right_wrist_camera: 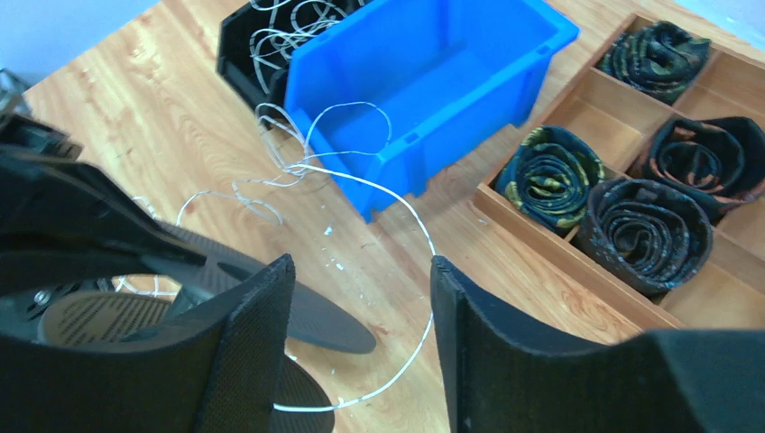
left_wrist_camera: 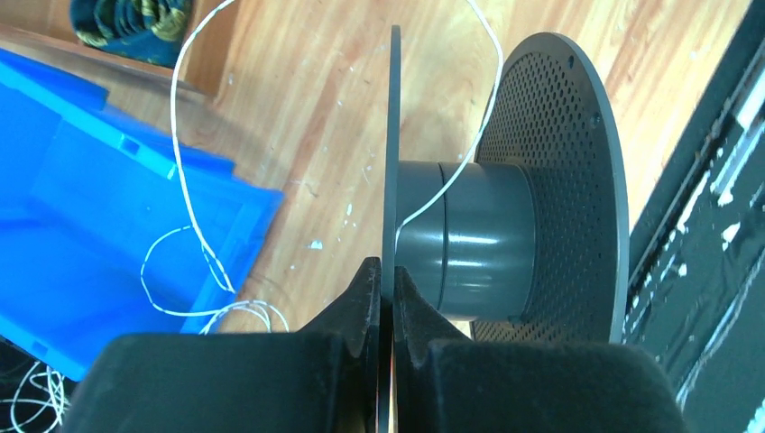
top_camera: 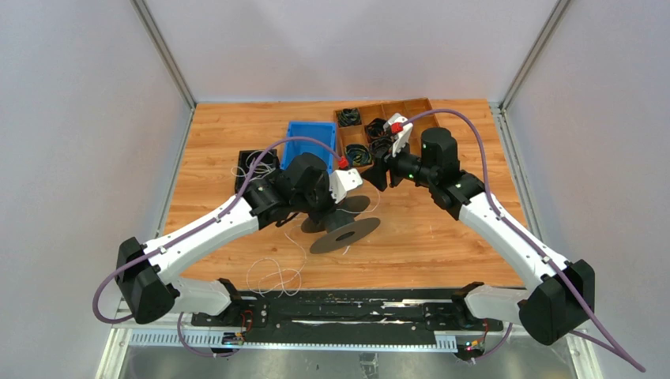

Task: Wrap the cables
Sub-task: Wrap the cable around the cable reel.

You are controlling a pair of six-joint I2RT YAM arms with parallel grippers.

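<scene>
clamping one disc (left_wrist_camera: pixel 393 135) of the spool (left_wrist_camera: pixel 469 236) tight in the left end effector (left_wrist_camera: pixel 386 275), steadying it for winding. holding the right end effector (right_wrist_camera: pixel 361 271) spread and empty, cable (right_wrist_camera: pixel 417 223) slack between its fingers (right_wrist_camera: pixel 253 343), trailing over the table (right_wrist_camera: pixel 135 117) toward the spool. counting one spool, two discs, probably one strand.

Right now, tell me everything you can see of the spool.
The spool is dark grey and plastic-looking: a smooth hub between two round flanges, the far one perforated. It sits tilted over the table's middle. The left fingers are shut on the near flange's edge. One strand of white cable crosses the hub, which is otherwise bare.
</scene>
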